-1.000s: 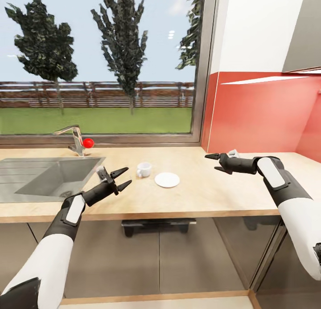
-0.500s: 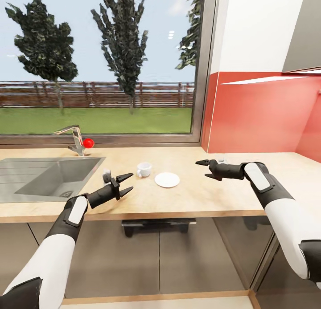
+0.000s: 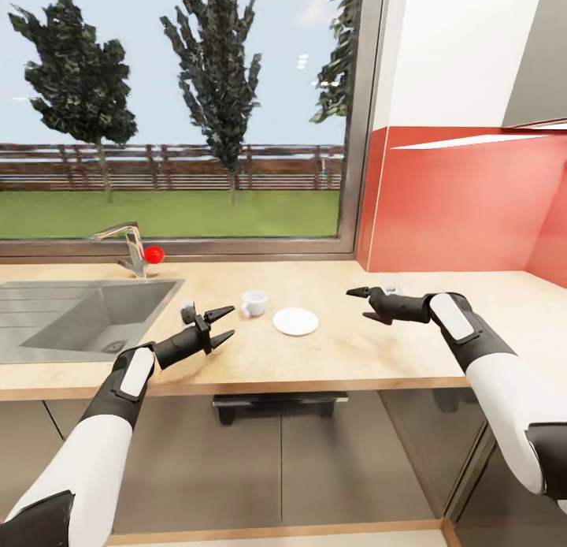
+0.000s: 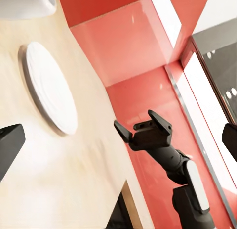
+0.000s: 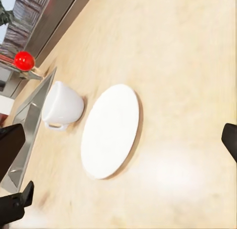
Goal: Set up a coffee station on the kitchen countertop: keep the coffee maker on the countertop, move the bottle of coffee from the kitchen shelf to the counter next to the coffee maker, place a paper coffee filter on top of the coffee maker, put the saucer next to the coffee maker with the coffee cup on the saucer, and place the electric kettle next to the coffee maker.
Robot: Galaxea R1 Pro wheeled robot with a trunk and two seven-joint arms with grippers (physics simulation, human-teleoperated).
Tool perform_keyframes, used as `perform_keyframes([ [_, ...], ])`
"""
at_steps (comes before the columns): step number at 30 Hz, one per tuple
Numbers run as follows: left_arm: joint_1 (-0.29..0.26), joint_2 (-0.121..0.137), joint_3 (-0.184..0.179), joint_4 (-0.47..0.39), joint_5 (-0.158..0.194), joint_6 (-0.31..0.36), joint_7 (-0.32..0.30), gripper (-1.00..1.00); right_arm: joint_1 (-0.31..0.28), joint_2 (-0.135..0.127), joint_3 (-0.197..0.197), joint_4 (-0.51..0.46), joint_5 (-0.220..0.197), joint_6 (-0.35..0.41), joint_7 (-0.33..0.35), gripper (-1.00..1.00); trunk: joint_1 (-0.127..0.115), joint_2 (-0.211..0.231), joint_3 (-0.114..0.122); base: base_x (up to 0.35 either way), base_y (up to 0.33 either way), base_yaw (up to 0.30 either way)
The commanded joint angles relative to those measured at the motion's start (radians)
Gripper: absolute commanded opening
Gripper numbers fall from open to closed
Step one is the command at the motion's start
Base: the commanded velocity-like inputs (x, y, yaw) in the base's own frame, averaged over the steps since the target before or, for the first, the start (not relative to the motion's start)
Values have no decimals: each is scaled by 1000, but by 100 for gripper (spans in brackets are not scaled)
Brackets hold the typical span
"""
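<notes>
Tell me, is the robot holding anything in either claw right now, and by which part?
Nothing. Both the left gripper and right gripper hang open over the countertop; the coffee cup and saucer sit untouched between them.

Both white-and-black arms reach forward, bent at the elbow. The left black two-fingered gripper point(image 3: 220, 325) points to the right and slightly away, its jaws spread apart and holding nothing. The right black two-fingered gripper point(image 3: 361, 303) points left, held a little farther out, its jaws likewise parted and empty.
</notes>
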Motion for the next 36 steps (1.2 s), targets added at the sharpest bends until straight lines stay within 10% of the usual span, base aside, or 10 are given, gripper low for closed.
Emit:
perform_keyframes([
  [1, -1, 0, 3, 0, -4, 4, -5, 100, -1, -1, 3, 4, 8, -1, 10, 100, 0, -1, -1, 241, 0, 0],
  [19, -1, -3, 3, 21, -5, -2, -6, 100, -1, 49, 2, 61, 8, -12, 11, 100, 0, -1, -1, 157, -1, 0],
  [26, -1, -70, -14, 51, -6, -37, -4, 100, -1, 92, 2, 82, 8, -32, 12, 100, 0, -1, -1, 6, 0, 0],
  [36, -1, -93, -75, 52, -5, -39, -2, 100, -1, 122, 2, 111, 7, -32, 12, 100, 0, -1, -1, 0, 0, 0],
])
